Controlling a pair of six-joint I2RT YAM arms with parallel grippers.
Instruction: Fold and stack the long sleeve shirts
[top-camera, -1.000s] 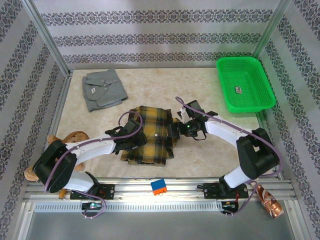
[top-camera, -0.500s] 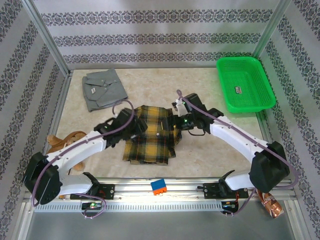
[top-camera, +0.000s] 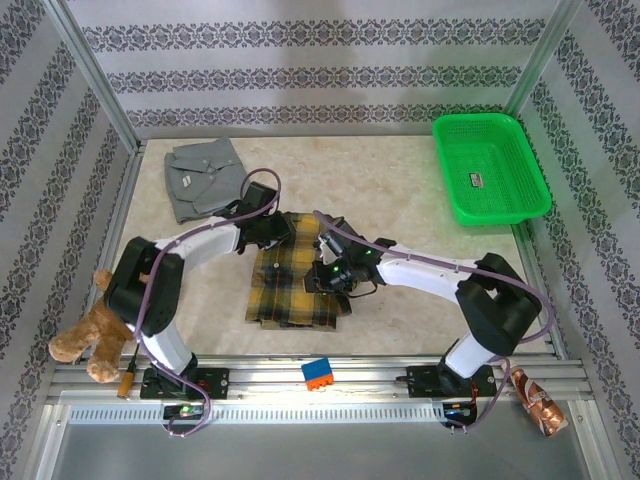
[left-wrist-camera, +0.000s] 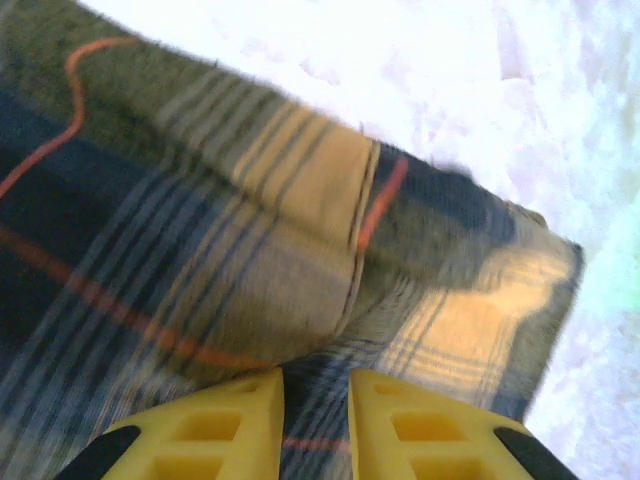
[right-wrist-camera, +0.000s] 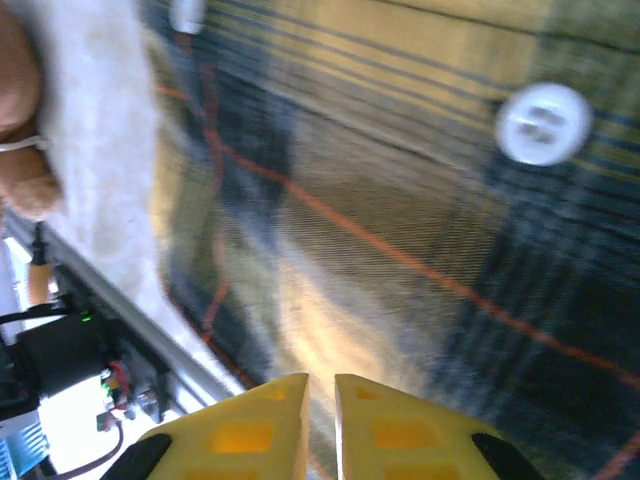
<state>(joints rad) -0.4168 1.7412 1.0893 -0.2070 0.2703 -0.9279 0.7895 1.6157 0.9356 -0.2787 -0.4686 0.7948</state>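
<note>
Under left pincer (left-wrist-camera: 316, 382) — plaid flannel (left-wrist-camera: 200, 250)

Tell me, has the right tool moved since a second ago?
Yes. The right tool has shifted left, away from the green basket, from the right edge of the plaid shirt to over its middle.
</note>
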